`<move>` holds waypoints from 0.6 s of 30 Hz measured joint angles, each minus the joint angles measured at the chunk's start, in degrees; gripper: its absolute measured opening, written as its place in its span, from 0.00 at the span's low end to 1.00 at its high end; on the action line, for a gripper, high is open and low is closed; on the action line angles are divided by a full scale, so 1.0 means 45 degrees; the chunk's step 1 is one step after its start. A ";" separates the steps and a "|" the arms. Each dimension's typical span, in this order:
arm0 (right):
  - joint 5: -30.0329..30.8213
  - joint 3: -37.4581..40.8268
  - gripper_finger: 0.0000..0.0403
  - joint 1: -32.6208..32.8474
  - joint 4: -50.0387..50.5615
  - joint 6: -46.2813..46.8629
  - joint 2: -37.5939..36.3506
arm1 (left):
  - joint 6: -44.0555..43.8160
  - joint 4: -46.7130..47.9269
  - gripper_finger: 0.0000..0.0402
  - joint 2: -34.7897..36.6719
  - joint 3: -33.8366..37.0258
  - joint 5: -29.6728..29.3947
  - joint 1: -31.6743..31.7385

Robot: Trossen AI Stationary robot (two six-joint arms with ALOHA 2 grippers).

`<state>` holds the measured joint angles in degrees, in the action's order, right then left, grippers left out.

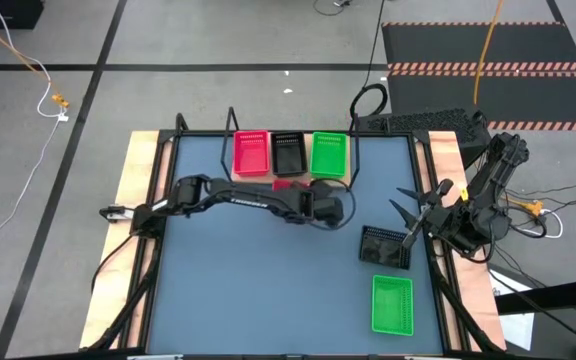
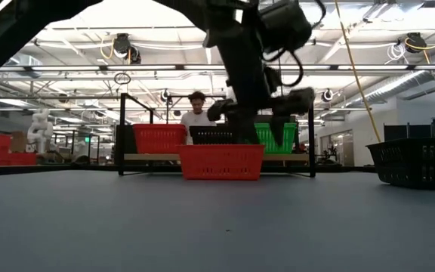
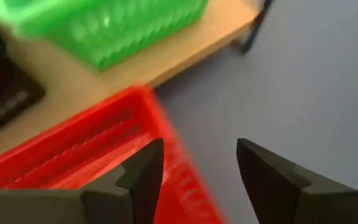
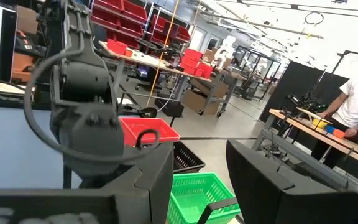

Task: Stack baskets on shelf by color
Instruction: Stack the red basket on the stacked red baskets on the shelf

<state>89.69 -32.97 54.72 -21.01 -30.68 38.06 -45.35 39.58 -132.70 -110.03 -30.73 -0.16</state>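
Note:
Three baskets sit on the shelf: red, black and green. Another red basket stands on the table just in front of the shelf, mostly hidden under my left arm in the high view. My left gripper is open over it, pointing down; one finger is above the basket's inside, the other above the table, with the end wall between them. My right gripper waits open at the table's right side, raised. My left gripper stands open astride the red basket's end wall, coming from above. Whether a finger touches the wall, I cannot tell.
A black basket and a green basket lie on the table's right near part, close to my right arm. The shelf's black frame posts stand behind the red basket. A person is in the room beyond.

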 joint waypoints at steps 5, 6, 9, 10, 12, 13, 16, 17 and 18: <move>0.0000 0.0000 0.35 0.0000 0.0000 0.0000 0.0000 | -0.0030 0.0399 0.42 -0.0238 0.0005 0.0014 0.0119; 0.0000 0.0000 0.35 0.0000 0.0000 0.0000 0.0000 | -0.0002 0.0400 0.39 -0.0252 0.0012 0.0048 0.0125; 0.0005 0.0000 0.35 0.0000 -0.0015 -0.0046 0.0000 | 0.0130 0.0366 0.28 -0.0288 0.0007 0.0056 0.0116; 0.0009 0.0000 0.35 0.0000 -0.0024 -0.0079 0.0000 | 0.0253 0.0372 0.23 -0.0288 0.0007 0.0053 0.0116; 0.0010 0.0000 0.35 0.0000 -0.0034 -0.0102 0.0000 | 0.0454 0.0386 0.14 -0.0288 0.0007 0.0101 0.0095; 0.0010 0.0000 0.35 0.0000 -0.0034 -0.0102 0.0000 | 0.0476 0.0399 0.09 -0.0288 0.0007 0.0126 0.0085; 0.0010 0.0000 0.35 0.0000 -0.0034 -0.0102 0.0000 | 0.0392 0.0425 0.03 -0.0288 0.0007 0.0143 0.0032; 0.0010 0.0000 0.35 0.0000 -0.0034 -0.0102 0.0000 | 0.0372 0.0439 0.04 -0.0288 0.0007 0.0135 0.0010; 0.0010 0.0000 0.35 0.0000 -0.0034 -0.0102 0.0000 | 0.0354 0.0445 0.05 -0.0288 0.0007 0.0116 -0.0004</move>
<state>89.73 -32.97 54.72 -21.17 -31.14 38.06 -43.76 41.58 -133.99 -110.00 -30.21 -0.18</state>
